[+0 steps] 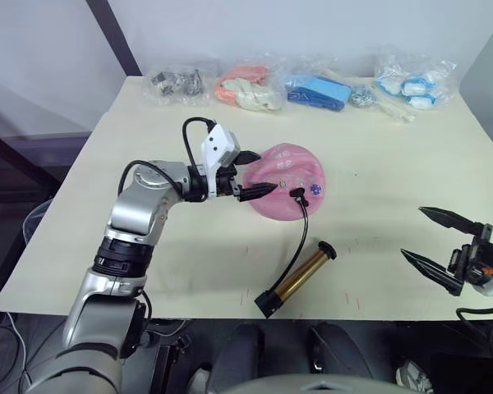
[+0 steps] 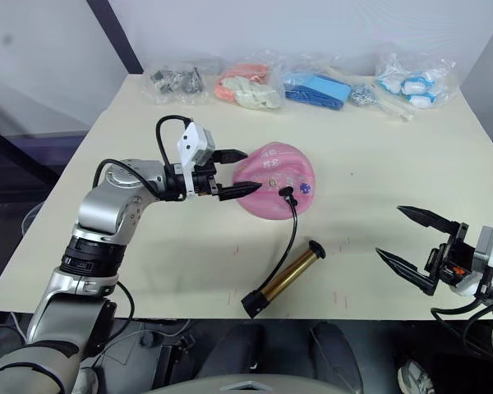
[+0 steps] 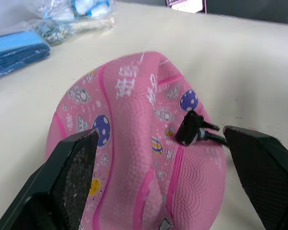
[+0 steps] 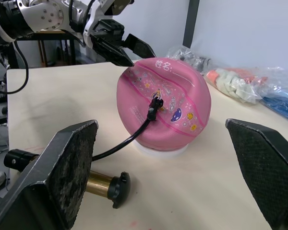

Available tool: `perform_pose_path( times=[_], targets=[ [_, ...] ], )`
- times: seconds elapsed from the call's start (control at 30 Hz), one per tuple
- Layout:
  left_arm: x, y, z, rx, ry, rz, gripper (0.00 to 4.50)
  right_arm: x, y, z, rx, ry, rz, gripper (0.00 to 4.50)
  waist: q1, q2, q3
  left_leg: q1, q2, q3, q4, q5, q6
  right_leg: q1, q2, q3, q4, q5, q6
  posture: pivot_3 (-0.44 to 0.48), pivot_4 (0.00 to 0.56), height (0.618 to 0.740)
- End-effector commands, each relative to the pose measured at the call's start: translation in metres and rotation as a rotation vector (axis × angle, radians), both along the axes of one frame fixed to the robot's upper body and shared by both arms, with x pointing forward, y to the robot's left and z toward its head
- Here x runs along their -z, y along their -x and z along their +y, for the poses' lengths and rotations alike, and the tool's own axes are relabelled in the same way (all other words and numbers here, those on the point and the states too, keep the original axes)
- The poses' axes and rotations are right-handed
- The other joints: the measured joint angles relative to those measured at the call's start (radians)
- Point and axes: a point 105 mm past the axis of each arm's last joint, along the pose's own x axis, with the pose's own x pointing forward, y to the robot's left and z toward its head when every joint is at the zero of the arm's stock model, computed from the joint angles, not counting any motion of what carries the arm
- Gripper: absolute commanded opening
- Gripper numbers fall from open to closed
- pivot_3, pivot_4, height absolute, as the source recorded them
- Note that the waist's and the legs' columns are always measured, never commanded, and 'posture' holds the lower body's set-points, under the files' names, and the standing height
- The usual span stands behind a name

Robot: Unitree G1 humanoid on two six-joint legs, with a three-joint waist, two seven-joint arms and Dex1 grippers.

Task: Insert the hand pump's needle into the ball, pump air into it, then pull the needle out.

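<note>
The pink ball (image 1: 289, 176) sits dented near the table's middle on a small white ring (image 4: 159, 149). The needle's black fitting (image 1: 297, 194) is stuck in the ball's front face; the pin itself is hidden. From it the thin black hose (image 1: 302, 234) curves down to the hand pump (image 1: 300, 277), whose bronze barrel lies flat in front of the ball. My left gripper (image 1: 260, 173) is open, its fingers straddling the ball's left side (image 3: 134, 143). My right gripper (image 1: 413, 232) hangs open and empty over the table's front right, well apart from the ball and pump.
Several clear bags line the table's far edge: dark metal parts (image 1: 177, 82), orange and white items (image 1: 248, 86), blue items (image 1: 316, 89), white and blue items (image 1: 411, 82). The pump lies close to the table's front edge (image 1: 230, 310).
</note>
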Motion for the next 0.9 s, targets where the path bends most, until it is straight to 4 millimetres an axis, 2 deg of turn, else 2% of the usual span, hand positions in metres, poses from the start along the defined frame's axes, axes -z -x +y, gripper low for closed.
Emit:
perform_pose_path(
  times=[0.03,0.13,0.37,0.5,0.63,0.73,0.9],
  targets=[
    [-0.030,0.008,0.000,0.050,0.077,-0.081,4.40,-0.014,0.003,0.000,0.002,-0.008,-0.063,4.50,0.000,0.000,0.000,0.000,0.000,0.000,0.000,0.000,0.000,0.000,0.000,0.000,0.000,0.000,0.000,0.000,0.150,0.740],
    [-0.036,0.019,0.000,0.105,0.110,-0.076,4.40,-0.014,0.005,0.000,0.001,-0.009,-0.055,4.50,0.000,0.000,0.000,0.000,0.000,0.000,0.000,0.000,0.000,0.000,0.000,0.000,0.000,0.000,0.000,0.000,0.150,0.740],
    [-0.020,0.059,-0.008,0.260,0.055,0.041,4.40,-0.010,0.012,-0.004,-0.020,0.012,-0.021,4.50,-0.001,0.000,0.000,0.000,0.000,0.000,0.000,0.000,0.000,0.000,0.000,0.001,0.000,0.000,0.000,0.000,0.150,0.740],
    [-0.001,0.075,-0.015,0.291,-0.021,0.119,4.40,-0.007,0.014,-0.006,-0.045,0.035,0.003,4.50,-0.001,0.000,0.000,0.001,0.000,0.001,0.001,-0.001,0.001,0.000,0.000,0.002,0.001,0.000,0.000,0.000,0.150,0.740],
    [0.031,0.083,-0.021,0.274,-0.164,0.176,4.40,-0.003,0.017,-0.005,-0.076,0.048,0.036,4.50,-0.001,0.000,0.000,0.001,0.000,0.001,0.000,-0.002,0.004,0.000,0.000,0.002,0.001,0.000,0.000,0.000,0.150,0.740],
    [0.045,0.089,-0.024,0.275,-0.234,0.189,4.40,-0.001,0.019,-0.004,-0.086,0.056,0.054,4.50,0.000,0.000,0.000,0.001,0.001,0.002,0.000,-0.002,0.004,0.000,0.000,0.003,0.001,0.000,0.000,0.000,0.150,0.740],
    [0.071,0.103,-0.042,0.266,-0.313,0.223,4.40,0.005,0.026,-0.004,-0.102,0.078,0.079,4.50,0.001,0.000,0.000,0.001,0.001,0.003,0.001,-0.003,0.005,0.000,0.000,0.003,0.001,0.000,0.000,0.000,0.150,0.740]
  ],
)
